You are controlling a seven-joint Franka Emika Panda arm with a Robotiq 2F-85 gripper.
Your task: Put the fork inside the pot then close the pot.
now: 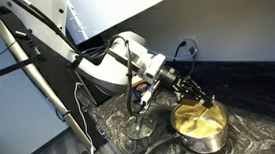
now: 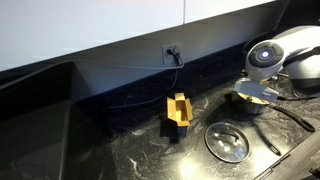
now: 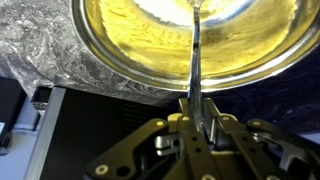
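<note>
The steel pot [image 1: 200, 124] with a pale yellowish inside stands on the dark marbled counter; it also shows in an exterior view [image 2: 254, 98] and fills the top of the wrist view [image 3: 150, 50]. My gripper [image 1: 202, 97] hangs right over the pot's mouth and is shut on the fork [image 3: 196, 55]. The fork's shaft runs from the jaws [image 3: 197, 108] out over the pot's inside. The round glass lid [image 2: 226, 141] with a knob lies flat on the counter in front of the pot. In an exterior view the lid [image 1: 139, 133] lies under the arm.
A yellow block-like object [image 2: 178, 110] stands on the counter to the left of the lid. The pot's black handle [image 2: 297, 117] points out along the counter. A wall outlet with a cable [image 2: 172, 53] is on the back wall. Cables hang from the arm [image 1: 107, 70].
</note>
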